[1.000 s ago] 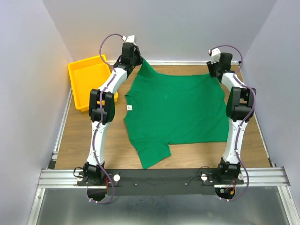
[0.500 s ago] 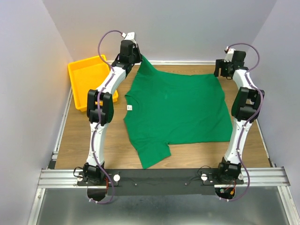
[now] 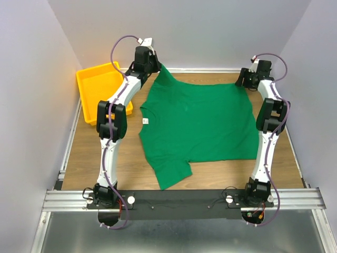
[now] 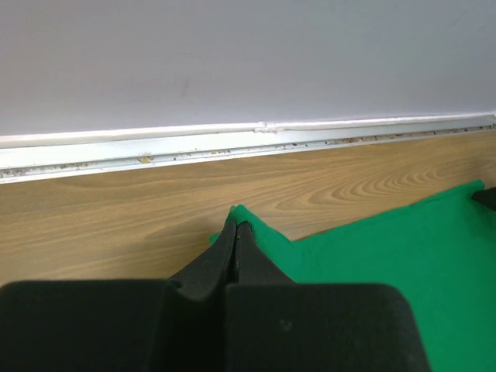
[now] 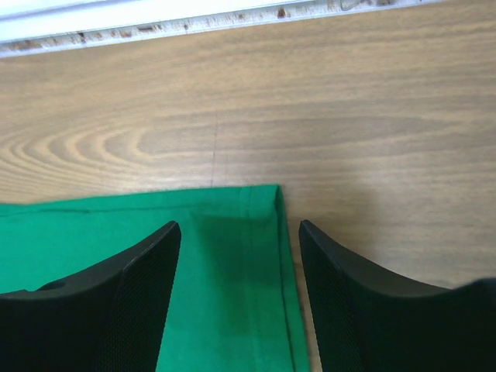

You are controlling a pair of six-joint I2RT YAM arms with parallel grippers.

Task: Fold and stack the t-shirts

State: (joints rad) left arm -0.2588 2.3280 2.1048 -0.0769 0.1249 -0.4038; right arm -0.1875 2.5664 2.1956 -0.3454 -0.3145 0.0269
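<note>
The dark green t-shirt [image 3: 197, 121] lies spread flat on the wooden table, its white neck tag [image 3: 145, 122] at the left and one sleeve toward the near edge. My left gripper [image 3: 158, 66] is shut on the shirt's far left sleeve tip, seen pinched between the black fingers in the left wrist view [image 4: 239, 226]. My right gripper [image 3: 243, 83] is open and hovers over the shirt's far right hem corner [image 5: 263, 203], one finger over the cloth, the other over bare wood.
A yellow tray [image 3: 101, 90] stands at the far left beside the left arm. A white rail [image 4: 232, 143] and the back wall run just beyond both grippers. The side wall is near the right arm.
The right gripper swung out to the right off the shirt corner, then came back left over it. The left gripper has kept its hold and place.
</note>
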